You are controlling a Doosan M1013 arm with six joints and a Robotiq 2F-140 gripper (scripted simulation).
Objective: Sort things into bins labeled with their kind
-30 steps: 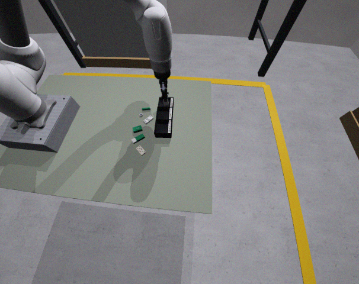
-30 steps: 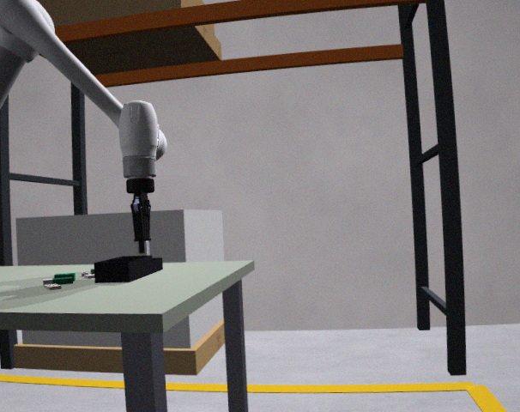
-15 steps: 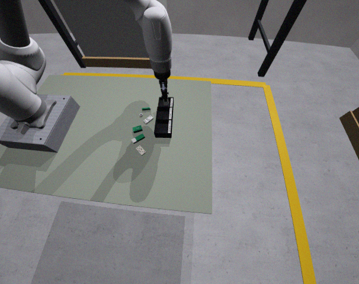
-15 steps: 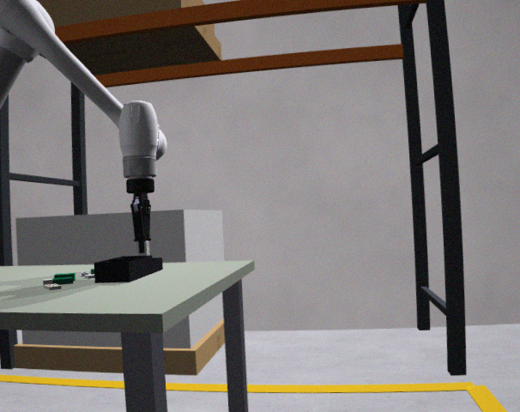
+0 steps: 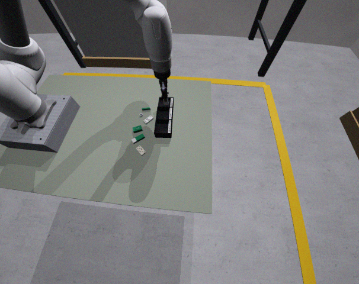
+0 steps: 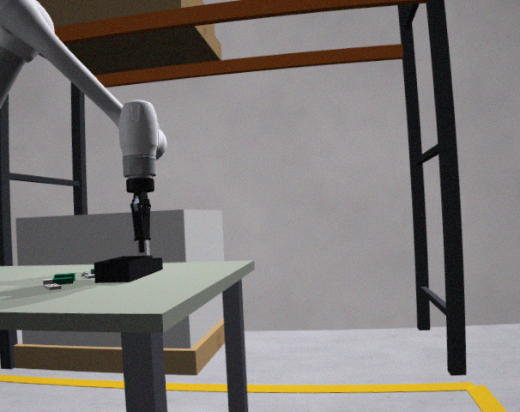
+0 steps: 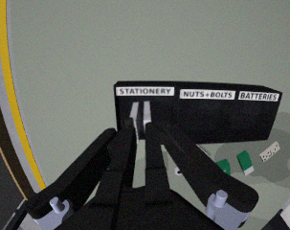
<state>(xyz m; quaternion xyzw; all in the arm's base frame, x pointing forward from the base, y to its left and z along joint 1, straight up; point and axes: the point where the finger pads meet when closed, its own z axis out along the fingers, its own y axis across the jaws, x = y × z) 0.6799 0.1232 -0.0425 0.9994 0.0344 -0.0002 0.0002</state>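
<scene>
Three black bins (image 5: 163,134) (image 6: 111,271) (image 7: 207,117), labelled STATIONERY, NUTS+BOLTS and BATTERIES, stand in a row on the desk (image 5: 185,177) (image 6: 96,303) (image 7: 63,48). My claw (image 5: 164,100) (image 6: 145,251) (image 7: 142,110), its fingers nearly together with nothing visibly between, points down at the STATIONERY bin. Beside the row lie a green-and-white block (image 5: 137,138) (image 7: 245,163), a green block (image 5: 137,129) (image 7: 223,167) and a dotted tile (image 5: 140,149) (image 6: 52,286) (image 7: 270,151).

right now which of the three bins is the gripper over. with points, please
The stationery bin (image 5: 163,102) (image 7: 159,107): the gripper (image 5: 164,99) (image 6: 144,254) (image 7: 142,110) is over this end bin, farthest from batteries (image 5: 163,130) (image 7: 254,117).
</scene>
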